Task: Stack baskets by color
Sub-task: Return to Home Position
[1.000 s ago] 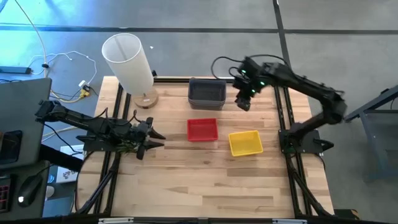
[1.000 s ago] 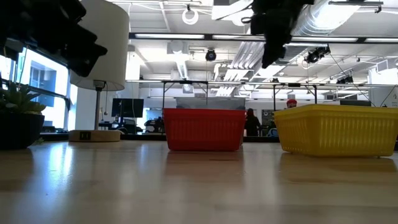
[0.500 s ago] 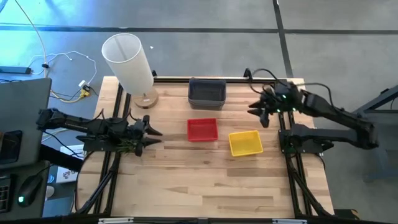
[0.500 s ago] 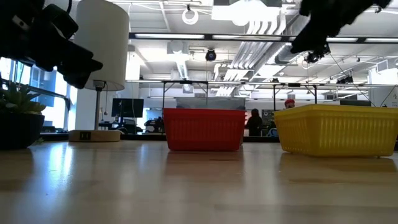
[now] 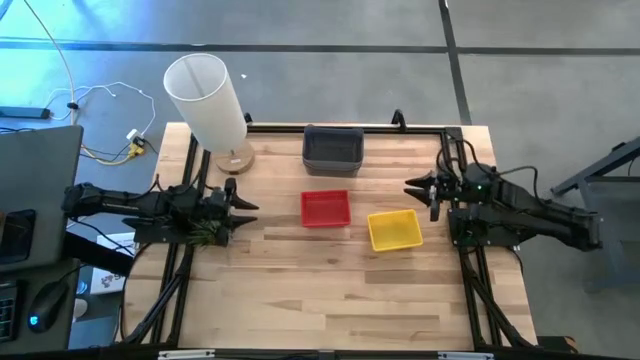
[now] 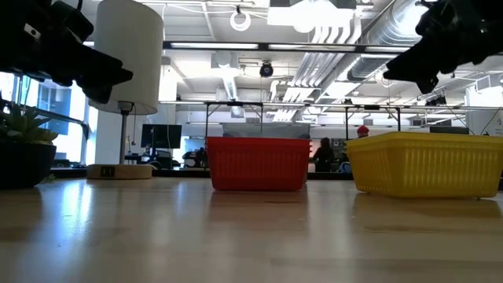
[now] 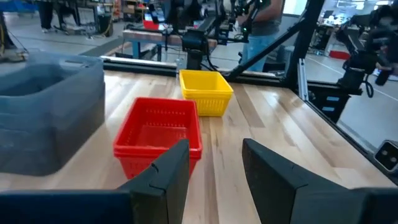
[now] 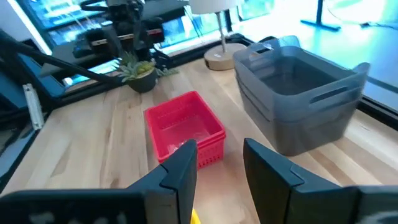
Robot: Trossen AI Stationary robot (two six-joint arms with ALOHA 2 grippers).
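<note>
L claw hangs over the left edge of the wooden tabletop, fingers parted fairly wide, nothing btwn them. R claw is over the right edge by the frame, also parted and empty. Both are well clear of the baskets. Mid-tabletop: red perforated plastic basket stack. Just beside it toward the R arm, slightly nearer the front edge w/ a small gap: yellow perforated plastic basket stack. At the back edge, behind the red and apart from it: translucent dark grey plastic basket stack; nested rims show in R wrist view. Tall white cylinder w/ wooden base at back-left corner. Small potted plant by the L arm.
</note>
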